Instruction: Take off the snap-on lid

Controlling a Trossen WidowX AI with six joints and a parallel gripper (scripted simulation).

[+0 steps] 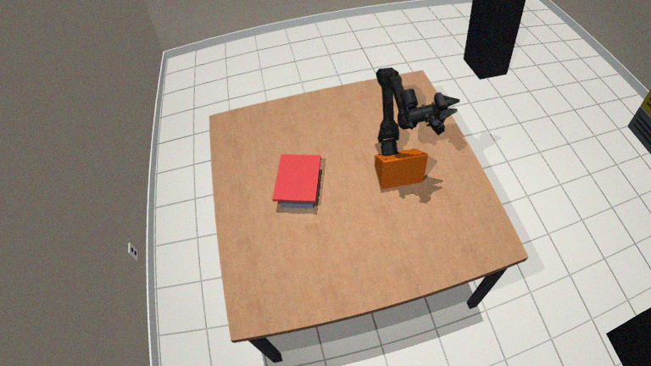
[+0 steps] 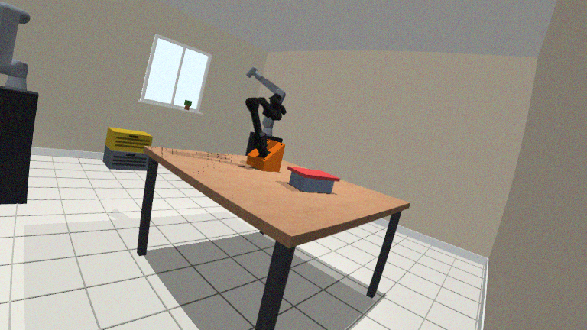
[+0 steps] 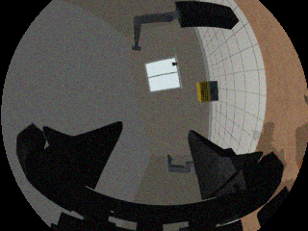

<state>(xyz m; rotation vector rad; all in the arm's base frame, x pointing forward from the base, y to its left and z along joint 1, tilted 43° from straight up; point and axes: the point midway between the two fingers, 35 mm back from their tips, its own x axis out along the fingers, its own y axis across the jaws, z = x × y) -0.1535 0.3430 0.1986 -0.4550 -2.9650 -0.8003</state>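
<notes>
The red lid (image 1: 297,177) (image 2: 313,173) sits flat on top of the blue-grey storage box (image 1: 297,204) (image 2: 309,184), overhanging its walls. The box stands on the wooden table (image 1: 336,256) (image 2: 346,209), left of the arm in the top view and right of it in the exterior view. My gripper (image 1: 457,105) (image 3: 156,129) is open with nothing between its fingers. It is raised high near the table edge, on the far side of the arm from the box, and points away from it. Neither lid nor box shows in the wrist view.
The arm stands on an orange wedge-shaped mount (image 1: 403,171) (image 2: 273,162) on the table. A black pedestal (image 1: 494,26) with a grey arm stands off the table. Yellow and grey crates (image 2: 128,140) are on the floor by the wall, under a window (image 2: 175,73).
</notes>
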